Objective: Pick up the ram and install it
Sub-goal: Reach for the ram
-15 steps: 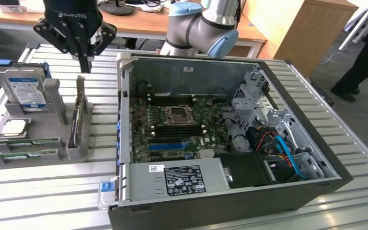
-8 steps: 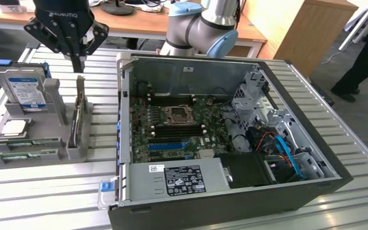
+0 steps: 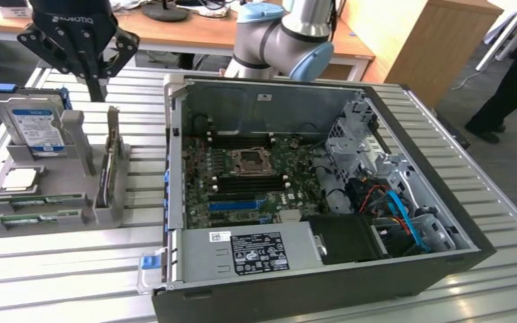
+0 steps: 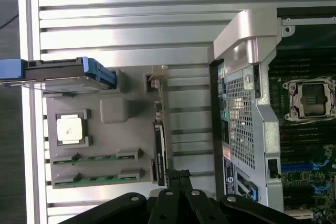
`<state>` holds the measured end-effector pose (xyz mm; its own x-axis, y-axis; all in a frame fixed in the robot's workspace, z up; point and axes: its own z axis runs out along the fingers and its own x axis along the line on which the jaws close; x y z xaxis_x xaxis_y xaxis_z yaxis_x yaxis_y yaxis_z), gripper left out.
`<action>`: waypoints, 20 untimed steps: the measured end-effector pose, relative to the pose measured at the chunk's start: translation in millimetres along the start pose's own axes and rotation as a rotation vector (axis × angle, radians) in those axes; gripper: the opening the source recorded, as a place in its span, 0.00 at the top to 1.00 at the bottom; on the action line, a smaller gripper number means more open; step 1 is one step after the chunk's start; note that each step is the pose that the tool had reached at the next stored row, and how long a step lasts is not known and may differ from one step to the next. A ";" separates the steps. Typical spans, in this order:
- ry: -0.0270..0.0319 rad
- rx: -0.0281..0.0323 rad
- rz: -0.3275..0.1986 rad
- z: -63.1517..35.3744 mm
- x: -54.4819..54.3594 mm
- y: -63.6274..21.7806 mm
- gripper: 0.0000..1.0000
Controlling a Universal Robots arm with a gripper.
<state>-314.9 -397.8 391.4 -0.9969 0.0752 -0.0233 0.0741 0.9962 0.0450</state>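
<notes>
The gripper is held above the grey holder tray, near the hard drive and the upright expansion card. Its fingers are pressed together and nothing is gripped. Two ram sticks are seated flat, side by side, in the tray's slots just beside the processor chip, untouched by the gripper. The open computer case is placed to the exterior view's right of the tray, with its motherboard exposed.
</notes>
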 end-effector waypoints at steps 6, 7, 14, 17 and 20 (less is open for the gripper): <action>0.0001 0.0000 0.000 -0.1 14.6 -1.0 0.89; 0.0000 0.0000 0.000 -0.1 17.3 -1.1 0.89; 0.0000 0.0000 0.000 -0.3 34.2 -2.4 0.89; 0.0000 0.0000 0.000 -0.4 41.1 -2.8 0.89; 0.0000 -0.0001 0.000 -0.6 48.2 -3.4 0.89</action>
<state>-363.2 -397.6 390.7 -0.9969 0.0753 -0.0233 0.0742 0.9962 0.0451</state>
